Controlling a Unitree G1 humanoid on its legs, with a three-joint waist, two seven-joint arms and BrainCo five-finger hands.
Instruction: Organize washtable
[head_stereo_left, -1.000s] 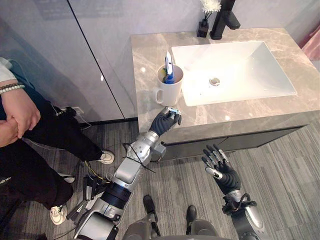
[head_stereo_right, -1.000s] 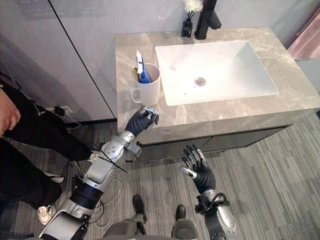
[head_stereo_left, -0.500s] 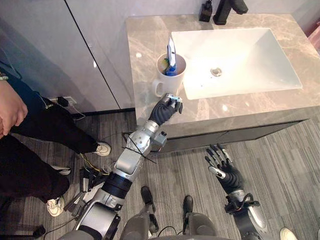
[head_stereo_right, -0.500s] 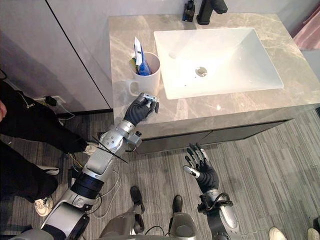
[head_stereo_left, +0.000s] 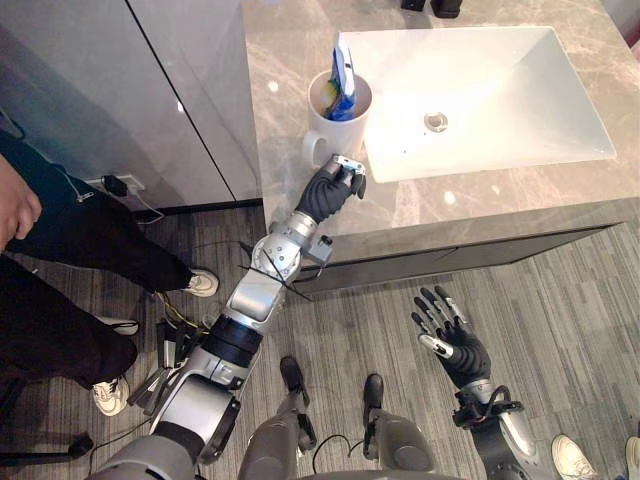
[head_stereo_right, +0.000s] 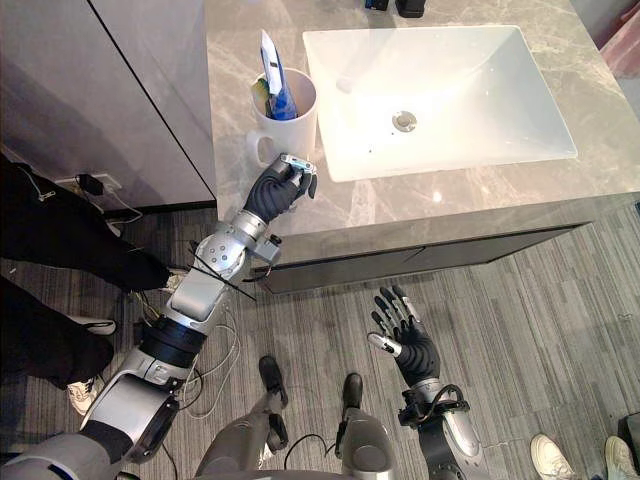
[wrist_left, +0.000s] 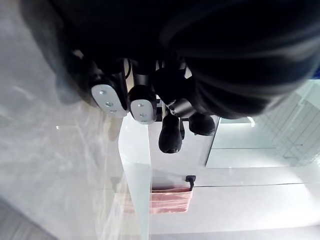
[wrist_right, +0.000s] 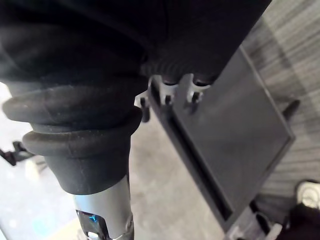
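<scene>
Marble table (head_stereo_left: 283, 70) | camera shifts, objects do not: mug (head_stereo_left: 335, 122) stays left of sink (head_stereo_left: 520, 80) | left hand (head_stereo_left: 330, 190) beside it, fingers curled, empty | right hand (head_stereo_left: 452, 338) fingers spread over floor (head_stereo_left: 380, 300) | mug likely placed.

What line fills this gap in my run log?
left hand: curled, near mug | right hand: open, idle | mug: on countertop

Grey striped floor (head_stereo_left: 560, 300), glossy grey wall (head_stereo_left: 80, 80)
</scene>
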